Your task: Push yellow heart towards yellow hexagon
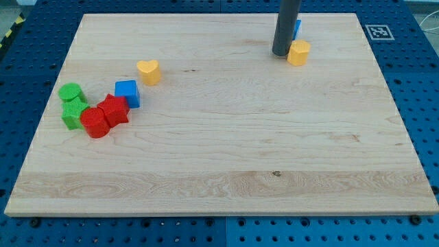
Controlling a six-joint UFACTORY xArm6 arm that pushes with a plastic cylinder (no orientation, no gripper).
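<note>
Bare wood fills the near part of the board [226, 185], from the bottom edge up towards the middle, with nothing on it from corner to corner. Close to the left edge, about halfway up, sits a tight cluster: a red cylinder [95, 123] touching a red star-like block [114, 110], with a blue cube [127, 93] just above and to the right of them. Against their left side are two green blocks, one [73, 114] lower and one [70, 92] above it, both near the board's left edge. The yellow heart [148, 71] lies slightly farther back, just beyond the blue cube and apart from it, with open wood to its right all the way across. Near the top edge, right of centre, the yellow hexagon [298, 52] sits well apart from the heart. The rod's tip [280, 53] rests just beside the hexagon's left side; contact cannot be told. The arm carries no gripper, only this rod. A blue block [296, 29] peeks out behind the rod.
</note>
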